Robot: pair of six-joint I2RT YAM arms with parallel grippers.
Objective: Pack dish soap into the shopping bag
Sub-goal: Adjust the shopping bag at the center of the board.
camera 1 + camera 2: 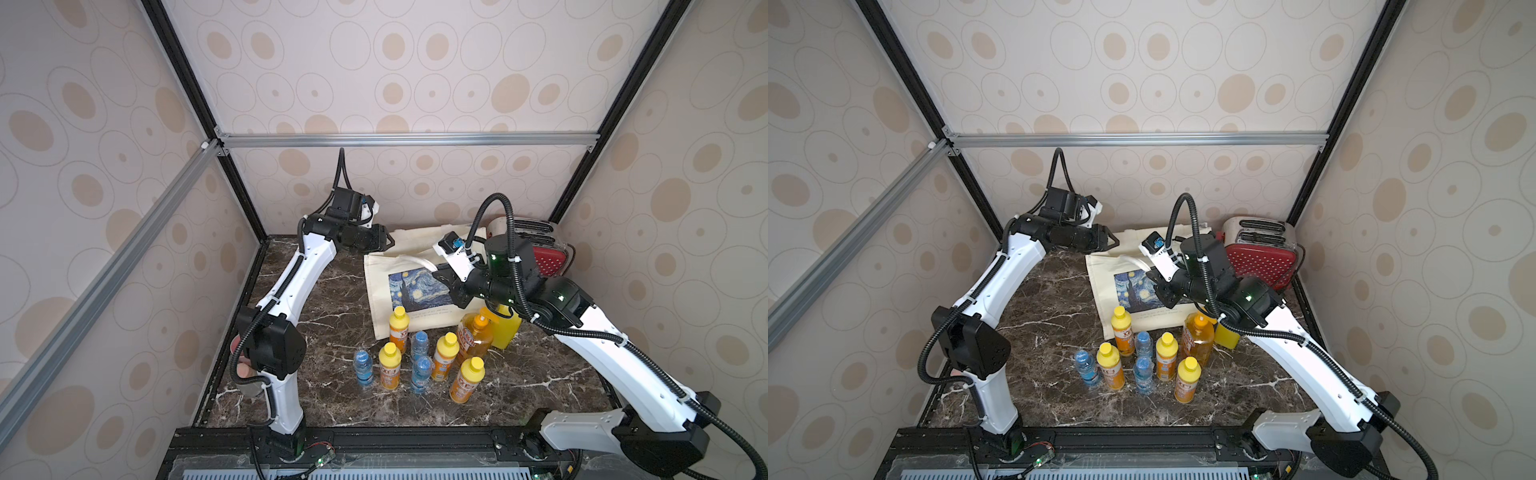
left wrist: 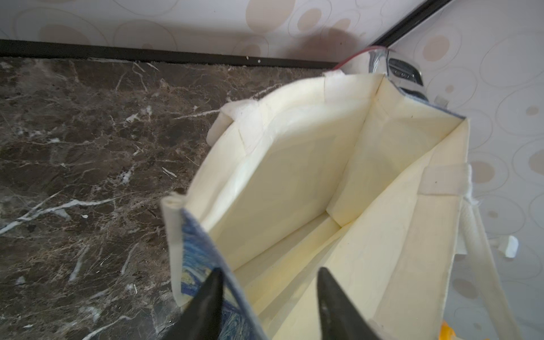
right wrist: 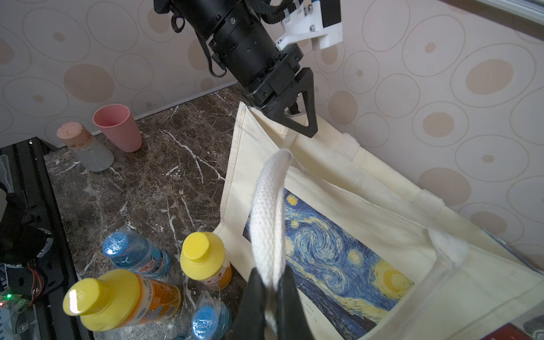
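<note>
Nothing packed yet: your right gripper [image 3: 270,278] pinches the cream canvas tote's [image 1: 382,286] white rope handle [image 3: 269,212]; left gripper [image 2: 270,270] straddles its rim, unclosed.

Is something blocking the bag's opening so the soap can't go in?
Nothing visible does. The bag is empty inside; the left hand straddles its edge and the right hand pinches a rope handle.

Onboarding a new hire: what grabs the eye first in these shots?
The shopping bag with its blue swirly print, at the back, has both arms on it. The right gripper is shut on a white rope handle, and the left gripper straddles the rim with open jaws. In front stand yellow-capped orange soap bottles; a red toaster sits back right.
</note>
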